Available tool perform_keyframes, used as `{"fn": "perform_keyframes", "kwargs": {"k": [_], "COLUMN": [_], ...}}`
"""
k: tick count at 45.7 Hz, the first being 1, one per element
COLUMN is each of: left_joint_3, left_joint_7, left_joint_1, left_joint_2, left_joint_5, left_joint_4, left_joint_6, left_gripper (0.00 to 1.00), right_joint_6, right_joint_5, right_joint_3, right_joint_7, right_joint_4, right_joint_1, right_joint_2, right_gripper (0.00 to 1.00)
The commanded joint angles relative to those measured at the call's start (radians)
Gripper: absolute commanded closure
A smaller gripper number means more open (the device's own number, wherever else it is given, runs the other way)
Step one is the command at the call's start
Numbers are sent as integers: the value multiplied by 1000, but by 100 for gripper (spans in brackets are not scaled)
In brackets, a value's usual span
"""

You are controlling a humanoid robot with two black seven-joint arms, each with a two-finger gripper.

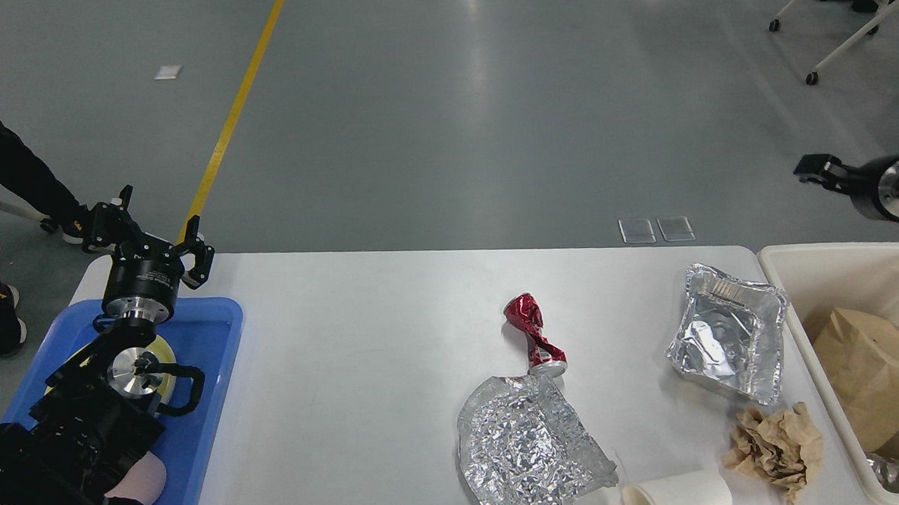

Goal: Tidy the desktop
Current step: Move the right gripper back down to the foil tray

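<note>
My right gripper [814, 170] hangs at the right edge of the frame, above the cream bin [788, 268]; I see it edge-on, so I can't tell whether its fingers are apart, though nothing hangs from it. A brown paper bag [872, 378] lies in the bin, where trash belongs. My left gripper [149, 228], upper left, stands spread and empty over the blue tray [211, 346]. The desktop [349, 378] fills the lower middle, bearing one crushed red can [533, 336], one foil sheet [526, 446], one foil tray [730, 331], one crumpled paper [776, 443] and one paper cup [676, 494]: five pieces left.
</note>
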Motion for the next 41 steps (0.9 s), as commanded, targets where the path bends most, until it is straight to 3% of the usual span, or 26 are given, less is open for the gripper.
{"fn": "perform_keyframes", "kwargs": {"k": [1,10,18,25,41], "left_joint_3": [0,0,0,1,0], "left_joint_7": [0,0,0,0,0], "left_joint_1": [0,0,0,0,0], "left_joint_2": [0,0,0,0,0], "left_joint_5": [0,0,0,0,0], "left_joint_4": [1,1,1,1,1], "left_joint_6": [0,0,0,0,0], "left_gripper": [4,4,4,4,4], "right_joint_6": [134,578,757,732,410], "right_joint_5": [1,2,1,-8,-11], "right_joint_3": [-51,-111,-125,-145,-132], "right_joint_7": [0,3,3,1,1], "right_joint_4": [79,190,190,182,12], "right_joint_1": [169,473,603,564,-13], "right_joint_2": [28,54,94,84,59], "right_gripper": [0,0,0,0,0]}}
